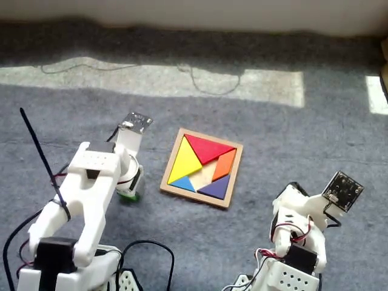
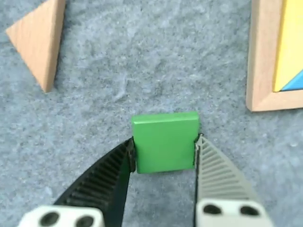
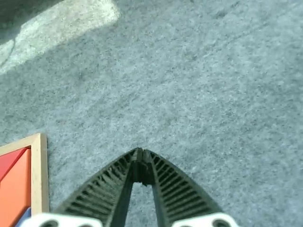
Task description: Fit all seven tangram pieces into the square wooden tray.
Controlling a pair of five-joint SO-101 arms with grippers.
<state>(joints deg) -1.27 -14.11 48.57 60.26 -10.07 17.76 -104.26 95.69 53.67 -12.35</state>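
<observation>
From above, the tray [image 1: 225, 202] lay mid-carpet [image 1: 291, 133] between the arms, holding a red triangle [image 1: 207, 148], a yellow triangle [image 1: 183, 162] and orange and blue pieces; a pale patch in its middle was either a piece or bare floor, I could not tell which; the green square [image 1: 129, 195] was a mere sliver under the left arm [image 1: 91, 188], just left of the tray's near-left corner. The left wrist view gave the square's whole top face, and a wood triangle [image 2: 38, 38] on the carpet well apart from it; the left pincer [image 2: 164, 142] stood part-open, its two fingers pressed on the square's opposite sides, grasping it. The right pincer [image 3: 141, 171] was clenched on nothing, tips touching, over carpet near-right of the tray.
</observation>
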